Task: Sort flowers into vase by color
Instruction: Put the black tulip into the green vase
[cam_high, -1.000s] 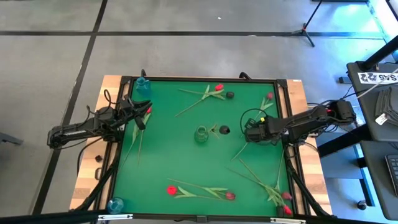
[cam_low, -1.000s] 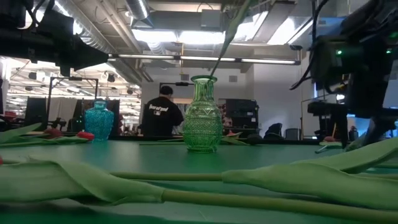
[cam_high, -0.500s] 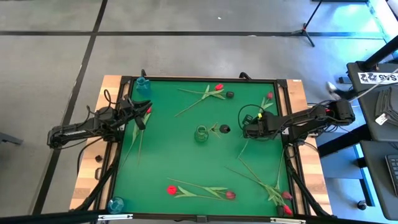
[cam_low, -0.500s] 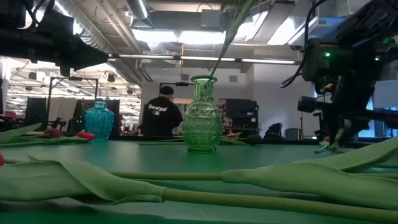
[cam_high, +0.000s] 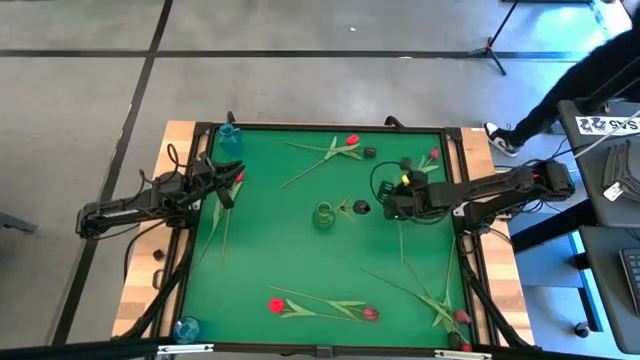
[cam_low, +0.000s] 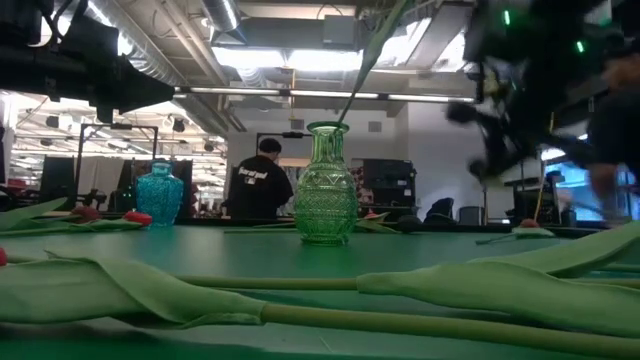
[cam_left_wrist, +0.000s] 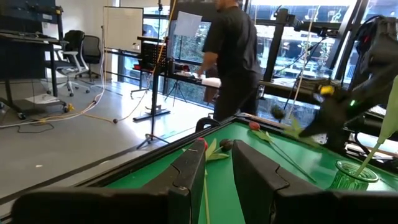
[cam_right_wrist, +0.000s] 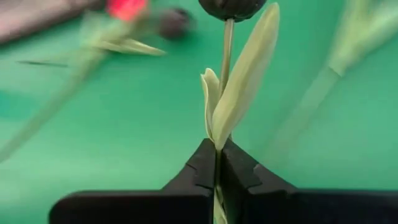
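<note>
Dark tulip (cam_right_wrist: 231, 7) is pinched about mid-stem by the right gripper (cam_right_wrist: 219, 163) — head free, frame centre — presumably for vase (cam_high: 323, 216) insertion; left gripper (cam_left_wrist: 217, 177) waits, spread.

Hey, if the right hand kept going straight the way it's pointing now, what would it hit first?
Hard to say. The right hand, shut on a dark-headed tulip, is over by the mat, but how steeply it points is unclear, so what it would hit first is too.
</note>
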